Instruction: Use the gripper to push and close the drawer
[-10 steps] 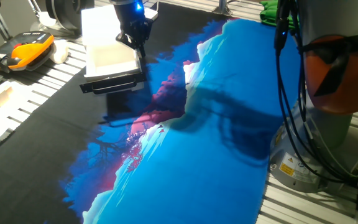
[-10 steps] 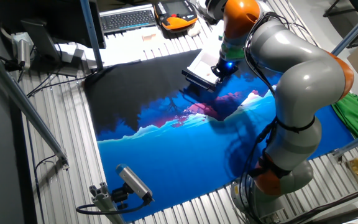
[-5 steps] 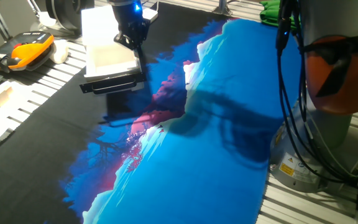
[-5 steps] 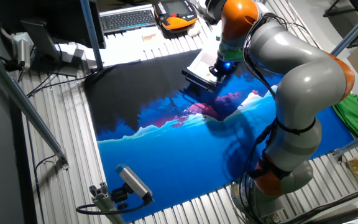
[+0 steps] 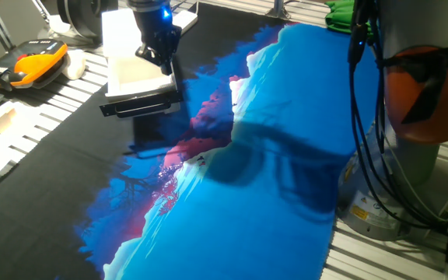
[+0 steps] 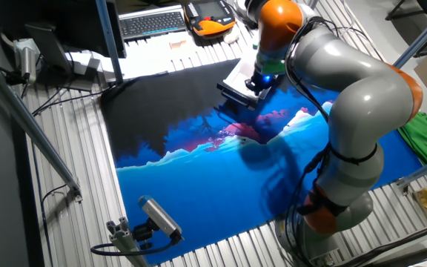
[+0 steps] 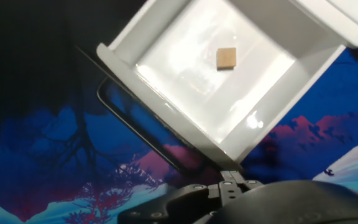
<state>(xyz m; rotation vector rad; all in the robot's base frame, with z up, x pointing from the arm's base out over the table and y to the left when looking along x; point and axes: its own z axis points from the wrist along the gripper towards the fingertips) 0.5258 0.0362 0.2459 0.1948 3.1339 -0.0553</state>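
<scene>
While the drawer gapes, the claw's fingertips stay unreadable.

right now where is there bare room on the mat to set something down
The blue stretch of the mat between the open drawer and the robot base looks bare. It is crowded at the drawer, where the gripper hangs, and beside the orange-and-black case.

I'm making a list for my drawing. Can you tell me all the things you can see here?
drawer: one, cream inside, black front, pulled open from the white unit.
small block: one, tan, lying inside the drawer.
cloth: one, blue, black and pink, covering the table.
case: one, orange and black, beside the cloth.
keyboard: one, dark, at the table's edge.
green fabric: one, beside the arm.
claw: one, black with a blue light, over the open drawer.
</scene>
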